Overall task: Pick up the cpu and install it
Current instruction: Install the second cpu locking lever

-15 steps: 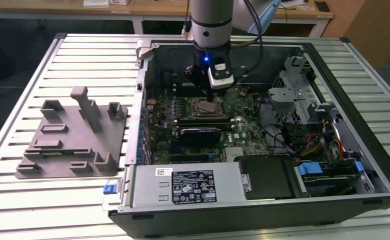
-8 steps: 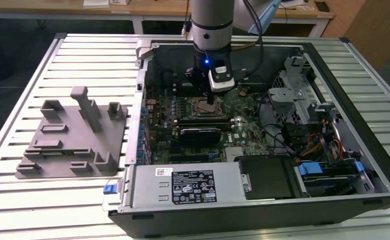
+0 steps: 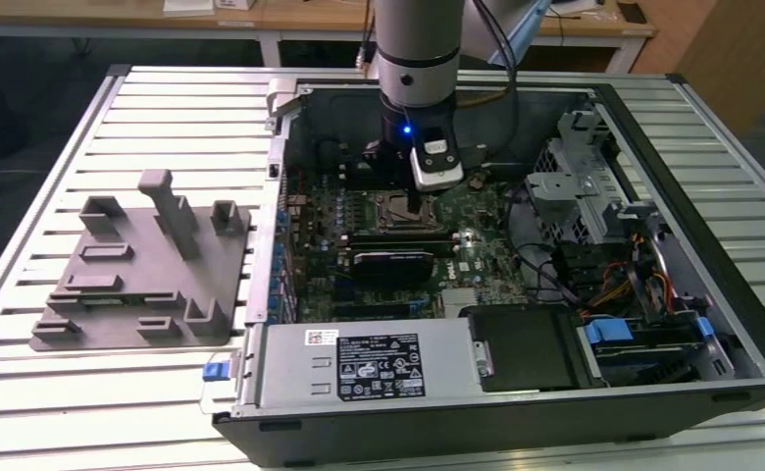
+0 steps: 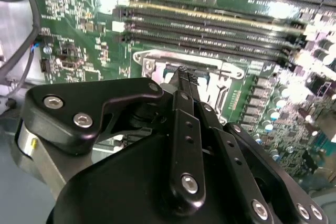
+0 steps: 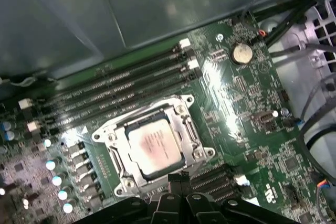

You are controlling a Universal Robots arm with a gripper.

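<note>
The cpu [image 5: 155,145], a flat square with a shiny silver top, lies flat inside the motherboard socket [image 5: 113,137], whose metal frame stands around it. My gripper [image 5: 178,178] hangs just above the socket's edge, apart from the chip, with its black fingers drawn together and nothing between them. In the second wrist view the gripper [image 4: 184,74] points down at the socket frame [image 4: 152,61] and covers most of the chip. In the exterior view the gripper [image 3: 416,201] is inside the open computer case, over the socket [image 3: 396,208].
Memory slots [image 5: 121,90] run beside the socket. The case walls [image 3: 514,392], drive cage [image 3: 592,196], cables [image 3: 618,285] and power supply [image 3: 356,363] close in around the board. A grey fixture block [image 3: 147,265] lies on the slatted table at the exterior view's left.
</note>
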